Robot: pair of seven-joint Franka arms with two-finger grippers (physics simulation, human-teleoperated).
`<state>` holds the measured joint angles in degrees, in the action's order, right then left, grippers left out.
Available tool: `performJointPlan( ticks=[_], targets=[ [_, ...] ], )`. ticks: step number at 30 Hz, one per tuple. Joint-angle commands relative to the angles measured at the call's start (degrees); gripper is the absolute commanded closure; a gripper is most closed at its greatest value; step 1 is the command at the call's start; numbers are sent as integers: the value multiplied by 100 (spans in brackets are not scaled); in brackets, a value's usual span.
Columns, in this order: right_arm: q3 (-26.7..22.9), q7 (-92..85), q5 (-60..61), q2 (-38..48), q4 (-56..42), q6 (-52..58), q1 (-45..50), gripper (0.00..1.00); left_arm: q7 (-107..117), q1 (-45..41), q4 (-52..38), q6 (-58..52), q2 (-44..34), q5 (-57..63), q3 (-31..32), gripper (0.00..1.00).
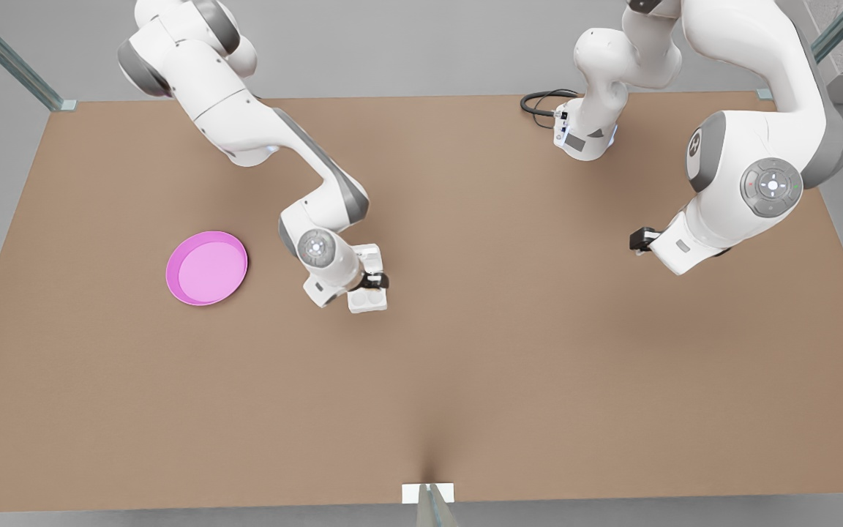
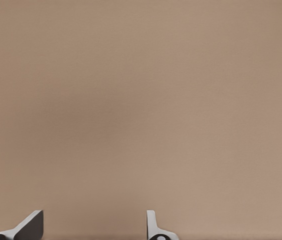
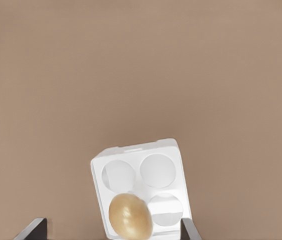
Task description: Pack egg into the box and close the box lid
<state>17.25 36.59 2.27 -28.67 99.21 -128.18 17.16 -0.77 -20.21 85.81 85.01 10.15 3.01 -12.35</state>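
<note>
The white egg carton (image 3: 140, 187) lies on the brown table with its round cups facing up. The tan egg (image 3: 130, 215) sits in one cup, directly under my right gripper (image 3: 112, 229), whose fingers stand wide apart on either side without touching it. In the front view this gripper (image 1: 375, 280) hovers low over the carton (image 1: 368, 301), and the lid (image 1: 369, 255) lies folded back behind the cups. My left gripper (image 1: 641, 240) hangs open above bare table at the front view's right. Its fingertips (image 2: 31, 225) have nothing between them.
A round pink plate (image 1: 207, 268) with nothing in it sits to the front view's left of the carton. A black cable (image 1: 538, 102) loops near an arm base at the table's far edge. Bare table (image 1: 509, 351) stretches between the two arms.
</note>
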Motion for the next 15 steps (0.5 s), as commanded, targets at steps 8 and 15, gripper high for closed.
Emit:
performJointPlan(
  ticks=[8,15],
  targets=[
    [-11,-3879,-1281,679,-2969,4495,-3183,0,95,-1,-11,16,39,6,75,0],
    [-55,-3774,-1484,644,-3259,4425,-3491,0,4743,8,-29,-1382,619,-1065,3150,79]
  ],
)
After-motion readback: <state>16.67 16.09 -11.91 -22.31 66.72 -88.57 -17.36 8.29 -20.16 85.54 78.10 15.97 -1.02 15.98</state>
